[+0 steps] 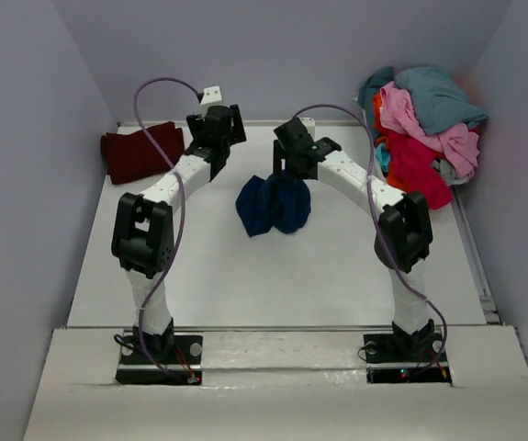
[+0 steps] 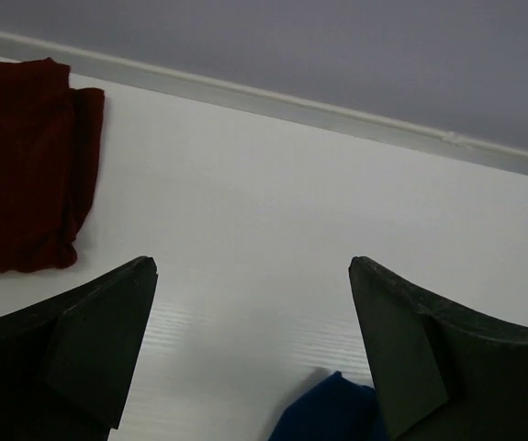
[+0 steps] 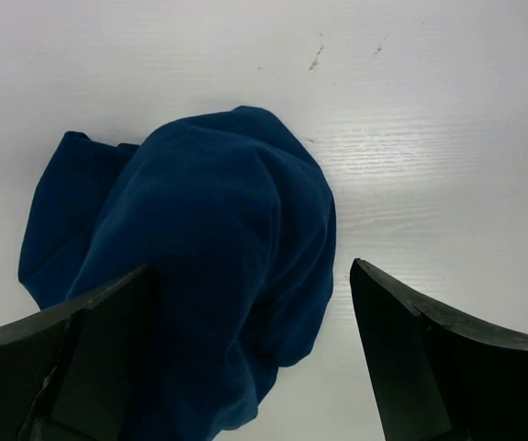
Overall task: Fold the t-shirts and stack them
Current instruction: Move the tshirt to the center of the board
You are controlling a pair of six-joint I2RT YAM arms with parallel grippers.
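The right gripper and left gripper are hovering open-jawed by the crumpled blue shirt, probably preparing to flatten it.

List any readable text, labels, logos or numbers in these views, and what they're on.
No readable text in any view.
navy t-shirt: bunched, no print showing.
maroon t-shirt: plain.
pile of t-shirts: no lettering discernible.
dark marks on the table: scuffs, not characters.
white block in the top view: dark dots on it, too small to read.
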